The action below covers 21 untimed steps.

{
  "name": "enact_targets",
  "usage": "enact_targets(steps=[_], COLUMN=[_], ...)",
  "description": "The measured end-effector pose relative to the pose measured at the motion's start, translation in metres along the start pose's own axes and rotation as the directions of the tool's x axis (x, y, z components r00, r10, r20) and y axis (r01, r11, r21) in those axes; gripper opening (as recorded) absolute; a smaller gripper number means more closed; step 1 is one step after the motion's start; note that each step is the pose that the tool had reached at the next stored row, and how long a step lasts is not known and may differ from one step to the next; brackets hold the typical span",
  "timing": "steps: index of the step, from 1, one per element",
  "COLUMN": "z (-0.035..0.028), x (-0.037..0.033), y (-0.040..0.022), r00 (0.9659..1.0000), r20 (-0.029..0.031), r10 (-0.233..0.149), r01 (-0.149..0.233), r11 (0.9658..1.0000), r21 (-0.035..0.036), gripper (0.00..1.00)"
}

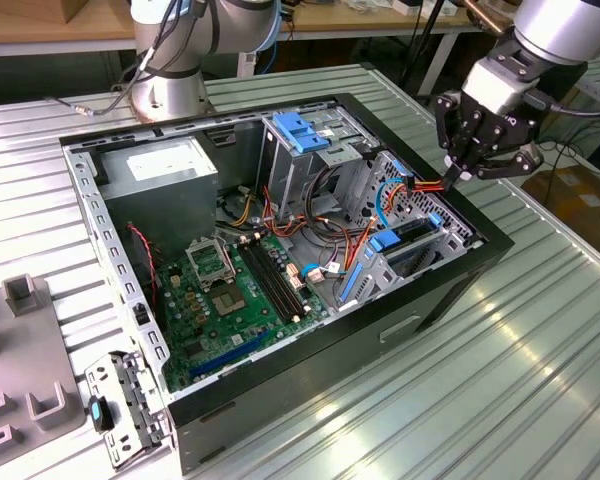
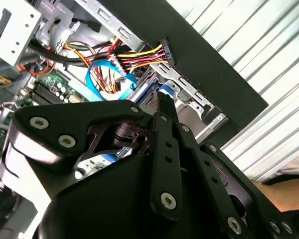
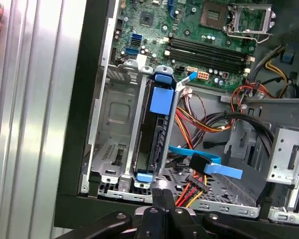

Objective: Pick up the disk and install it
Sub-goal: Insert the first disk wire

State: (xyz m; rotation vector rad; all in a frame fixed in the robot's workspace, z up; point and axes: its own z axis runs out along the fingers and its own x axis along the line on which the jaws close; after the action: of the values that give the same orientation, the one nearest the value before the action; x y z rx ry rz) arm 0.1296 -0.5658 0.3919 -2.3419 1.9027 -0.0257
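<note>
Ribbed metal desk [image 1: 540, 340], open black PC case [image 1: 450, 290].
Closed, empty hand [image 1: 458, 172] at its 2 o'clock; blue-railed silver-grey disk [image 3: 156, 142] sits in the bay.

Right of centre in the exterior view, your drive cage [image 1: 420, 232] is tight: the disk [image 3: 157, 134] fills one slot, power cables [image 3: 199, 119] and a blue ribbon cable [image 3: 212, 167] crowd beside it, and the neighbouring slot [image 3: 117, 122] lies open.

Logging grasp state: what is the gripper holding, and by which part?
Nothing: the gripper is shut and empty near the disk, which sits in the drive cage.
</note>
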Motion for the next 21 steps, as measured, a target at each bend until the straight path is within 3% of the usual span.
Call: enact_targets(steps=[3,6,9,10,13,15,16,17,21], z=[0.0,0.0003,0.0007,0.0009,0.0016,0.0026,0.0029,0.0035,0.0069], x=[0.0,0.0,0.0,0.0,0.0002,0.0004,0.0005,0.0004,-0.0007], y=[0.0,0.0,0.0,0.0001,-0.0001,-0.0012,-0.0019,-0.0038,-0.0177], r00=[0.9983,0.9916,0.9808,0.9752,0.9634,0.9534,0.9508,0.9488,0.9464], r20=[0.0063,0.0144,0.022,0.025,0.0297,0.034,0.0348,0.0354,0.0365], r10=[-0.058,-0.129,-0.194,-0.22,-0.266,-0.3,-0.308,-0.314,-0.321], r01=[0.058,0.129,0.194,0.22,0.267,0.3,0.308,0.315,0.321], r11=[0.9983,0.9916,0.9809,0.9753,0.9637,0.9537,0.9512,0.9492,0.9468], r21=[-0.0036,-0.0074,-0.0103,-0.011,-0.0108,-0.0119,-0.0123,-0.0125,-0.0126], gripper=[0.11,0.11,0.11,0.11,0.11,0.11,0.11,0.11,0.11])
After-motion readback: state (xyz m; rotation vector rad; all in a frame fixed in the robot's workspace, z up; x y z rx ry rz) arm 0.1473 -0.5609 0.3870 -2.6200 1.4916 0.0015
